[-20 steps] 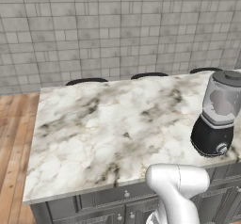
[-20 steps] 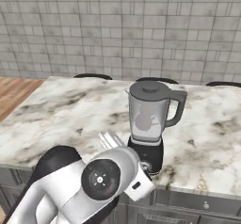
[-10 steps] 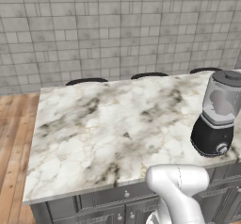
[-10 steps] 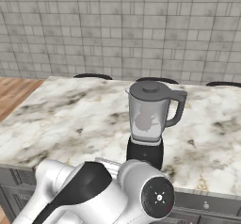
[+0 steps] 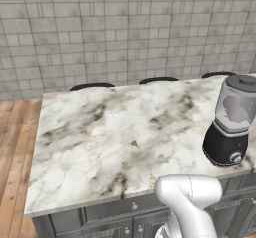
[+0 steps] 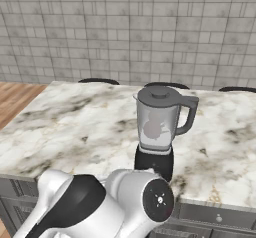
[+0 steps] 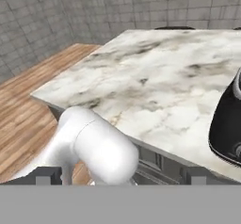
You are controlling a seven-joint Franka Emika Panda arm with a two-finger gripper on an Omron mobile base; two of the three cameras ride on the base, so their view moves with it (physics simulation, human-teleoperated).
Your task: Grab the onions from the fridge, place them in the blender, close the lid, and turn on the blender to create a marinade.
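1. The translucent grey-jarred blender with a rounded black base (image 6: 159, 134) stands upright on the white marble-patterned island counter (image 5: 115, 137), near the counter's front edge and toward its right end.
2. The flat round dark grey lid (image 6: 159, 94) sits on top of the blender's jar; the jar's side handle points right in the right base view.
3. Three dark rounded stool tops (image 5: 91, 86) line the far edge of the counter, between it and the grey tiled wall (image 5: 125, 27) behind.
4. Wooden plank floor (image 5: 12, 147) lies to the left of the counter.
5. Dark grey panelled drawers (image 5: 107, 214) sit beneath the counter's front edge.
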